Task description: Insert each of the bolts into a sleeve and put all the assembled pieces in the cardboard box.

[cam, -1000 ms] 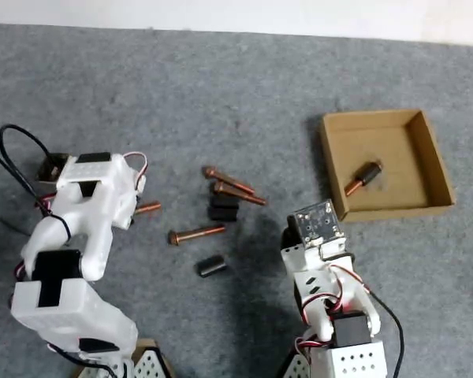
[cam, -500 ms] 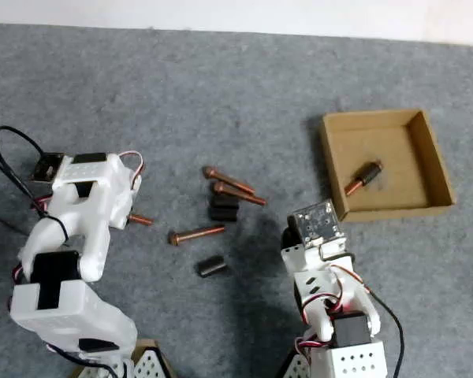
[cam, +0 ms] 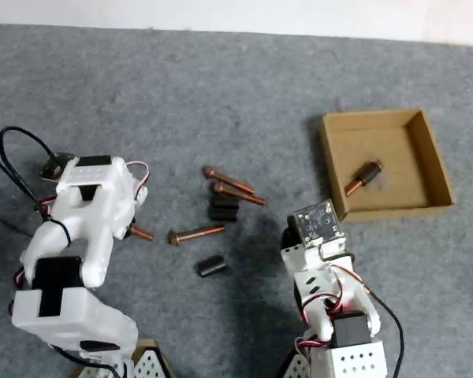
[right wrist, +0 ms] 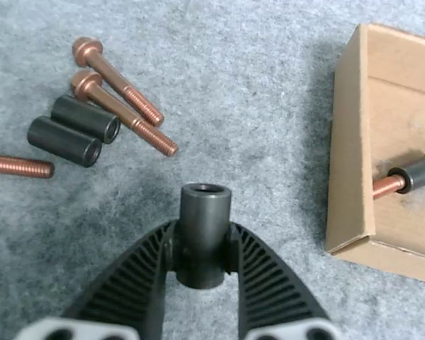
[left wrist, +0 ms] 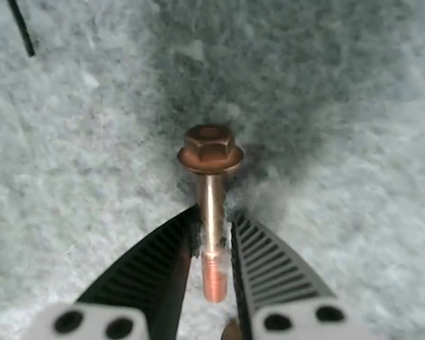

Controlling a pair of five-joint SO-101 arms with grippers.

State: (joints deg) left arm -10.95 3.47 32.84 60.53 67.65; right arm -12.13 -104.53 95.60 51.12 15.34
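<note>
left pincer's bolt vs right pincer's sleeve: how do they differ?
Colour: the bolt in the left pincer is copper; the sleeve in the right pincer is black. Shape: the bolt is slim with a flanged hex head and threaded tip; the sleeve is a thicker, hollow tube. Shared: each is clamped, pointing out past its pincer, not yet joined.

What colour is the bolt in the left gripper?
The bolt is copper-coloured, clearest in the left wrist view.

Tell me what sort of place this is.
Probably a robot-training tabletop: grey carpeted table, two white arms, loose copper bolts and black sleeves, and a cardboard box.
</note>
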